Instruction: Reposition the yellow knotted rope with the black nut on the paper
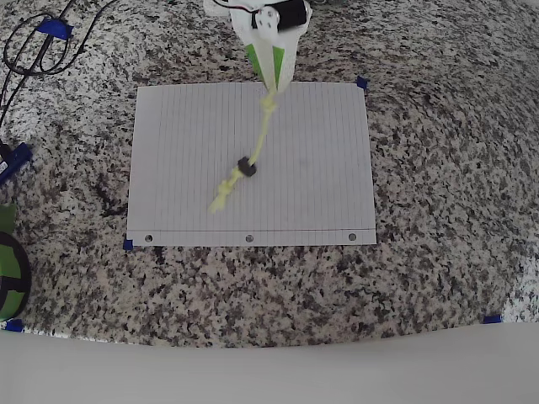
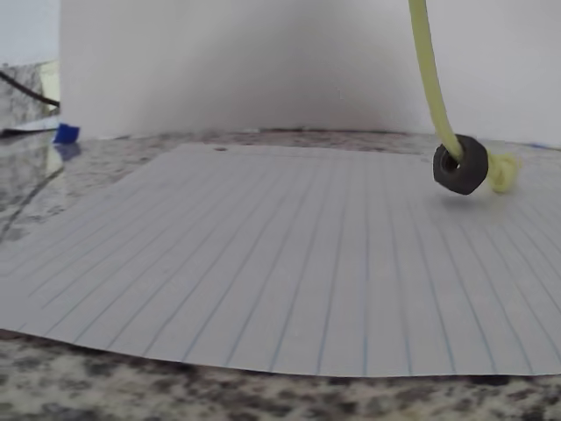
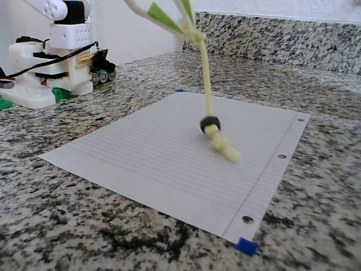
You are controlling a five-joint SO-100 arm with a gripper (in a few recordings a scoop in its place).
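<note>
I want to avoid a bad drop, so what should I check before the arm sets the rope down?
1. Grip: the gripper holds the yellow knotted rope at its top knot: ok.
2. The black nut sits on the rope above the lower knot: ok.
3. Rope hangs above the paper, not the granite counter: ok.
4. Rope at rest: its lower end looks blurred in the fixed view, possibly swinging: not ok.
5. Paper flat, blue tape at its corner: ok.
6. Whether the lower end touches the paper: cannot tell.
</note>
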